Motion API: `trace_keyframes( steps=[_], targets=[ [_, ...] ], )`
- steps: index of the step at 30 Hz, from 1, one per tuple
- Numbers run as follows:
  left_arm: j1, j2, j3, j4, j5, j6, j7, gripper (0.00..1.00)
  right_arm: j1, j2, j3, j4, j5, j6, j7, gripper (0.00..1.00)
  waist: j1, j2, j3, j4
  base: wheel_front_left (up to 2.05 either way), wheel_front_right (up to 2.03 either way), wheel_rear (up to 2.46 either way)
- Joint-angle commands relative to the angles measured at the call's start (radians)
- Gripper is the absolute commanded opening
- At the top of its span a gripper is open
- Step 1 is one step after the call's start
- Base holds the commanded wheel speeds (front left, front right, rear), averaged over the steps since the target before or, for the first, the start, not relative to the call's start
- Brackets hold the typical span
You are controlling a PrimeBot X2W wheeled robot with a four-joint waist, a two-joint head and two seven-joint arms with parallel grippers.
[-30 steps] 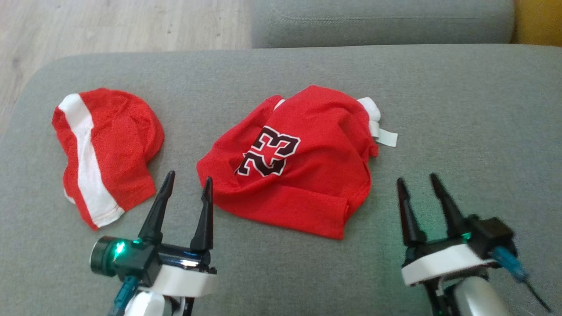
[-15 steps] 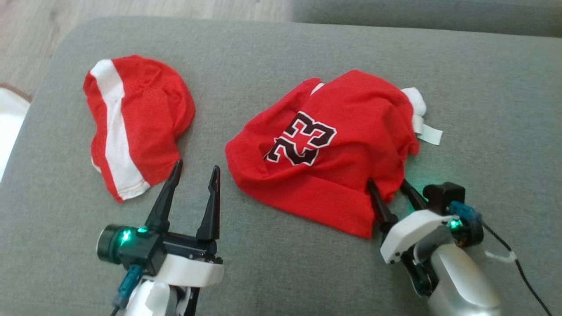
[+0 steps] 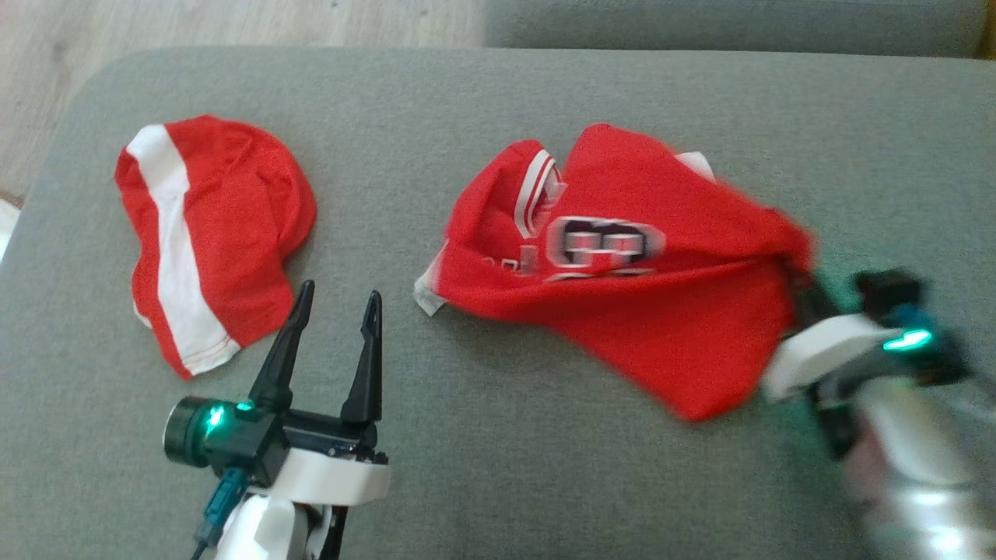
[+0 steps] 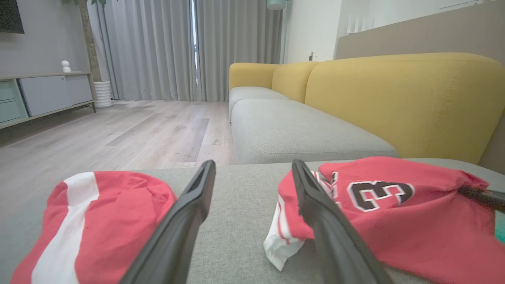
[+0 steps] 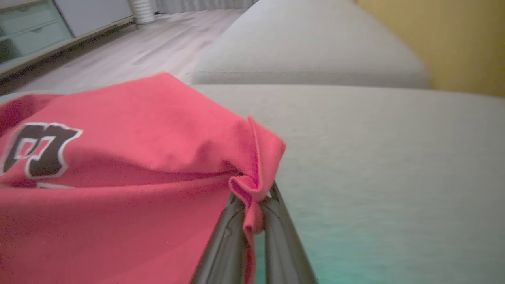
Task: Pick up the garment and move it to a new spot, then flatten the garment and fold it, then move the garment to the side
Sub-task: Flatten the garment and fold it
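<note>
1. Far left, on the grey cushion (image 3: 498,482): striped garment (image 3: 206,233), red with a white band, crumpled and untouched.
2. Just right of it: left pincer (image 3: 340,289), spread wide and empty, hovering over bare cushion between the two garments.
3. Centre to right: jersey (image 3: 622,311), red with a black number, drawn taut toward the right. Left edge apparently resting on the cushion.
4. Right: right pincer (image 5: 252,197), clamped on a bunched fold at the jersey's right edge. Blurred in the head view.
5. Step judged in hand: spreading the jersey flat, at its start.
6. Next move judged to call for: a firm grip, a low drag clear of the striped garment, and a release with room to flatten.
</note>
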Motion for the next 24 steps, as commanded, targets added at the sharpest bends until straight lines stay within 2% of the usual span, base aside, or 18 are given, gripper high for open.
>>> trace_keyframes(
  steps=[1, 7, 11, 12, 13, 19, 24],
  targets=[
    [-0.036, 0.0, 0.037, -0.03, 0.006, -0.003, -0.006, 1.0, -0.042, -0.037, -0.018, -0.027, -0.026, -0.001, -0.012, 0.0, 0.0, -0.0001, -0.01, -0.012, 0.0, 0.0, 0.0],
    [-0.027, -0.002, 0.039, -0.034, 0.008, -0.003, -0.006, 1.0, -0.068, -0.169, -0.252, -0.057, -0.172, -0.001, 0.043, 0.0, 0.0, -0.0001, -0.027, -0.032, 0.0, 0.0, 0.0],
    [-0.022, -0.002, 0.042, -0.036, 0.007, -0.003, -0.006, 1.0, -0.065, -0.189, -0.388, -0.083, -0.266, -0.001, 0.11, 0.0, 0.0, -0.0001, -0.032, -0.039, 0.0, 0.0, 0.0],
    [-0.021, -0.002, 0.043, -0.036, 0.006, -0.003, -0.006, 1.0, -0.061, -0.184, -0.412, -0.089, -0.29, -0.001, 0.127, 0.36, 0.0, -0.0001, -0.033, -0.041, 0.0, 0.0, 0.0],
    [-0.02, -0.002, 0.043, -0.037, 0.006, -0.004, -0.006, 1.0, -0.059, -0.171, -0.434, -0.092, -0.302, -0.001, 0.141, 1.0, 0.0, -0.0001, -0.033, -0.042, 0.0, 0.0, 0.0],
    [-0.018, -0.002, 0.049, -0.04, 0.001, -0.002, -0.006, 1.0, -0.051, -0.082, -0.458, -0.163, -0.339, -0.001, 0.103, 1.0, 0.0, -0.0001, -0.035, -0.063, 0.0, 0.0, 0.0],
    [-0.017, -0.002, 0.054, -0.042, -0.001, 0.0, -0.006, 1.0, -0.013, -0.007, -0.364, -0.26, -0.306, -0.001, 0.01, 1.0, 0.0, -0.0001, -0.046, -0.085, 0.0, 0.0, 0.0]
  ],
)
